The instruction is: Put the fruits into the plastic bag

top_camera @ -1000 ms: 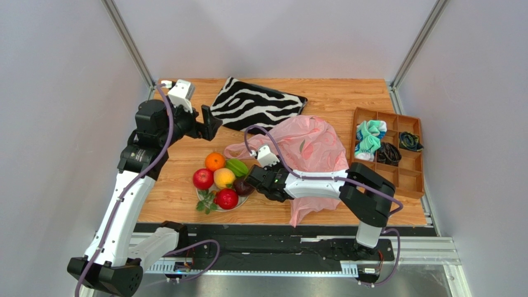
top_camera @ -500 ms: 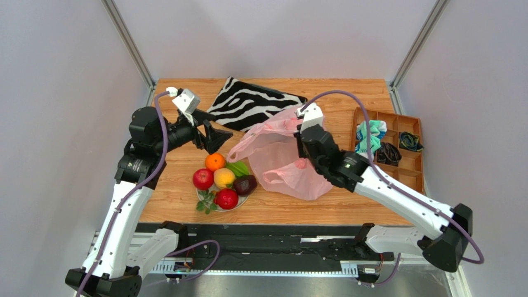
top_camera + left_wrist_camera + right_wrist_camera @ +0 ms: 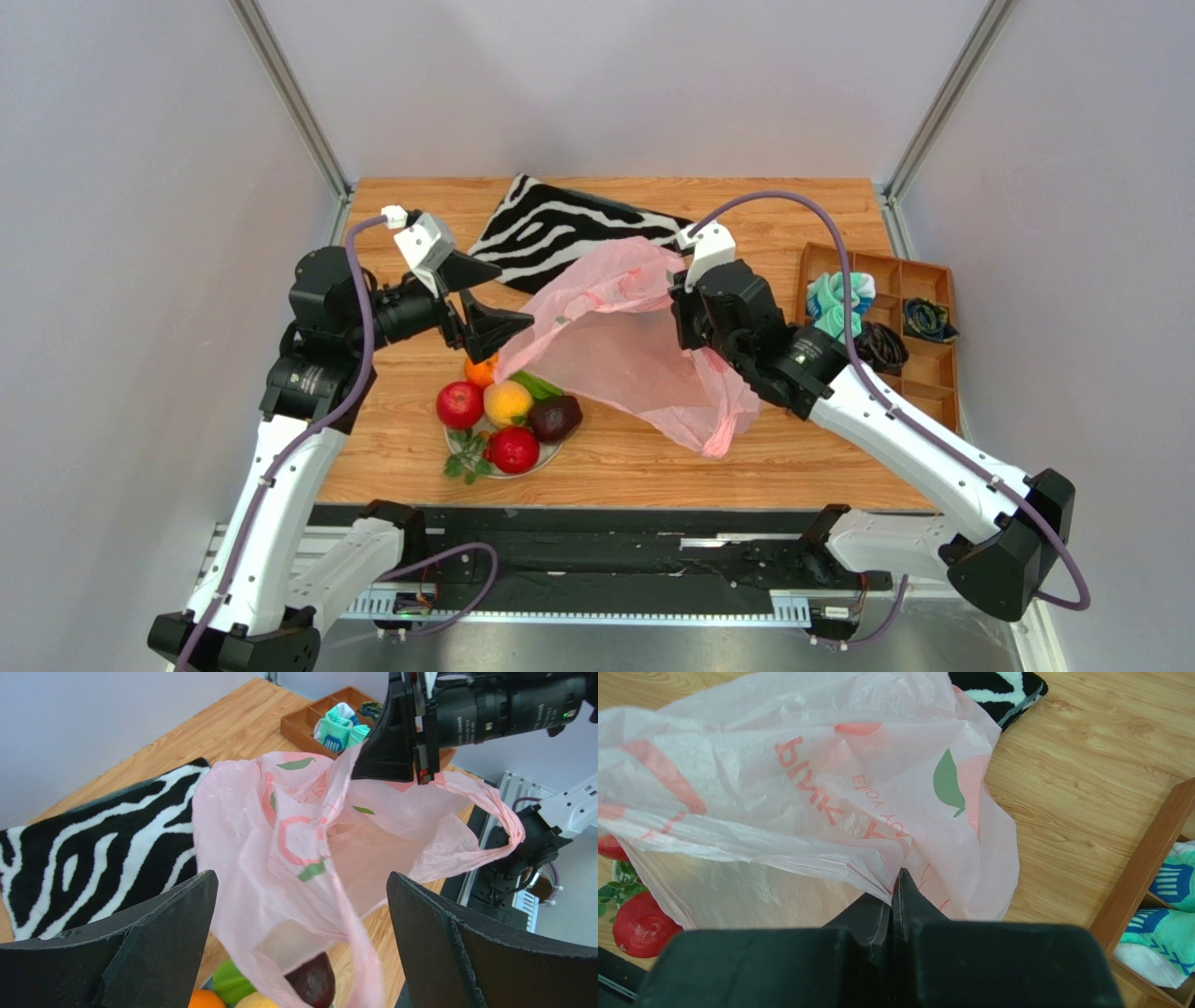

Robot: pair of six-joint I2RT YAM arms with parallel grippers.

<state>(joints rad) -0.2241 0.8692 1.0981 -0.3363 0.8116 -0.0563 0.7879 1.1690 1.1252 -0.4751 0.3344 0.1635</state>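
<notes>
Two grippers are seen: the fingers of the right gripper [image 3: 896,882] are clenched on the plastic bag [image 3: 631,350], which is held over the worktop [image 3: 400,434]; the left gripper [image 3: 498,325] is spread open beside it, near the fruits [image 3: 508,420].

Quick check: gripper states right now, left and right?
Left gripper: open, gripping nothing.
Right gripper: shut on the crinkly translucent pink plastic bag.

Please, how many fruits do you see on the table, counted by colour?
red fruits: 2
orange fruit: 1
yellow-orange fruit: 1
green fruit: 1
dark maroon fruit: 1
Total: 6
</notes>
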